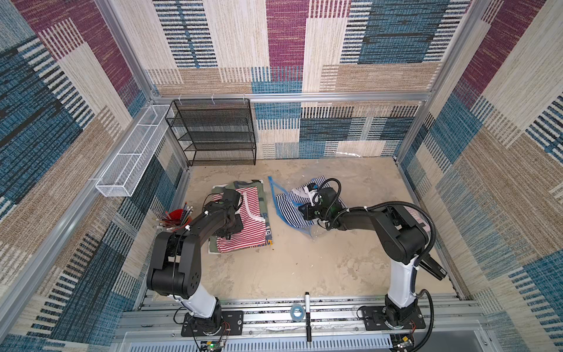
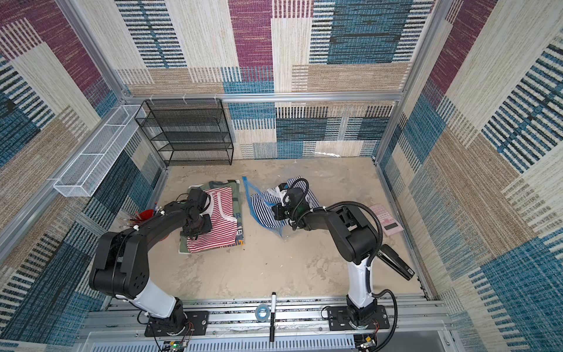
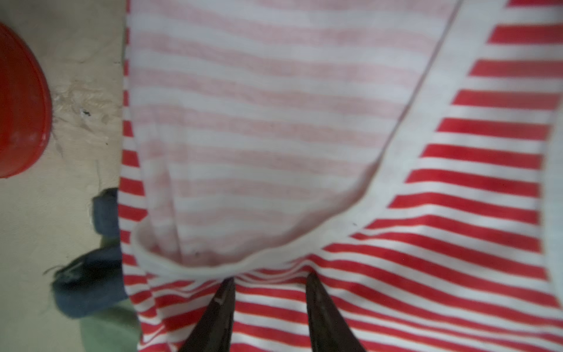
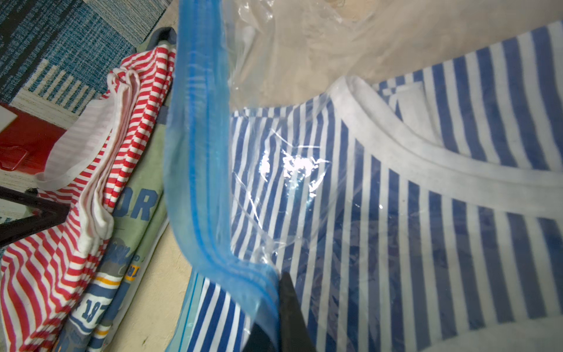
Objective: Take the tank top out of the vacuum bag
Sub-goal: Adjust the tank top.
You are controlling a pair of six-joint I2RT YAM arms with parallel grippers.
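The vacuum bag (image 1: 307, 229) lies right of centre, clear plastic with a blue zip strip (image 4: 198, 183). Inside it is a blue-and-white striped tank top (image 4: 396, 228), showing in both top views (image 1: 285, 207) (image 2: 262, 210). My right gripper (image 4: 278, 283) is shut on the bag's blue strip, lifting that edge. A red-and-white striped tank top (image 3: 304, 122) lies outside the bag on a pile of folded clothes (image 1: 253, 219). My left gripper (image 3: 269, 277) stands open just over it, fingertips resting on the fabric, nothing pinched between them.
A red cup of pencils (image 1: 176, 218) stands left of the clothes pile. A black mesh shelf (image 1: 213, 134) and a white wire basket (image 1: 131, 158) are at the back left. A pink calculator (image 2: 385, 219) lies far right. A marker (image 1: 307, 317) and a tape roll (image 1: 297, 312) lie on the front rail.
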